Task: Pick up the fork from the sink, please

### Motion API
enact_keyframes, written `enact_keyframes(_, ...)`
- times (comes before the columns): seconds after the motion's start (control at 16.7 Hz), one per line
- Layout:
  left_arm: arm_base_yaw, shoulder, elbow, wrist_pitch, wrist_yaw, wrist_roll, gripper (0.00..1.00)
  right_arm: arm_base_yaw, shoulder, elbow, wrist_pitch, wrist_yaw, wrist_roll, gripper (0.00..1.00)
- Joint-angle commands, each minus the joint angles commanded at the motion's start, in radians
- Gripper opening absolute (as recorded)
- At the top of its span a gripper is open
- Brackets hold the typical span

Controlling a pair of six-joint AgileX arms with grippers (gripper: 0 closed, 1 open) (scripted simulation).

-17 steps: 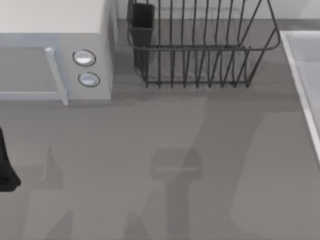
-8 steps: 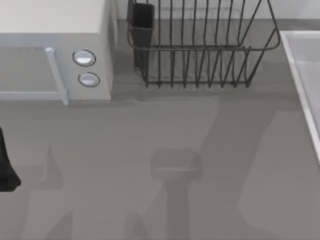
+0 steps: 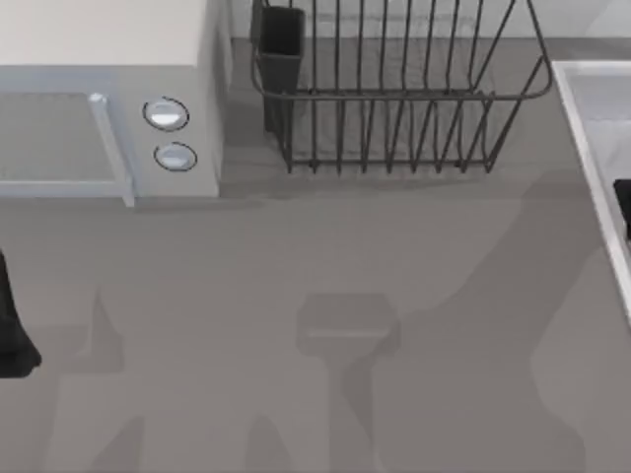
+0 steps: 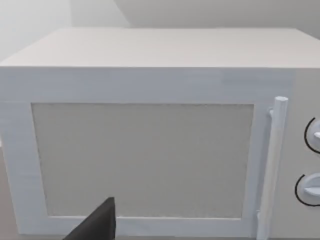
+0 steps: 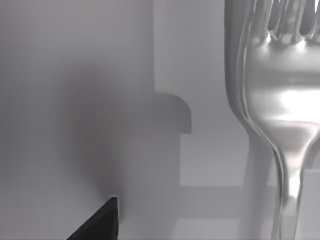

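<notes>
My right arm is out over the sink (image 3: 592, 128) at the table's right edge, because that is where the fork (image 5: 280, 100) lies. The right wrist view looks straight down on it — tines and neck bright against the pale basin floor, the handle running out of the picture. From above, a dark bit of that arm (image 3: 623, 202) shows over the basin at the frame's edge. One dark finger (image 5: 100, 222) juts into the right wrist view, well apart from the fork. I judge I am lining up above the fork and have not gripped it, but whether the right gripper is spread or closed I cannot tell.

My left arm (image 3: 12, 325) sits parked at the table's left edge, facing the microwave (image 4: 150, 125). One finger (image 4: 97, 225) shows in its wrist view too, so its state is likewise beyond me.

Most of the sink is cut off in the top view, and the fork's handle end is out of sight. The rack (image 3: 394, 89) stands at the back, beside the sink — nothing to do with this job.
</notes>
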Motion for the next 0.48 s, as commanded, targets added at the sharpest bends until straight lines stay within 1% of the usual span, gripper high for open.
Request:
enact_keyframes(0.24,0.0,0.0,0.0,0.0,0.0,0.0,1.0,0.0,0.006,-0.007,0.009,0.0,0.0,1.0)
enact_keyframes(0.48,0.0,0.0,0.0,0.0,0.0,0.0,1.0,0.0,0.006,-0.007,0.009,0.0,0.0,0.7)
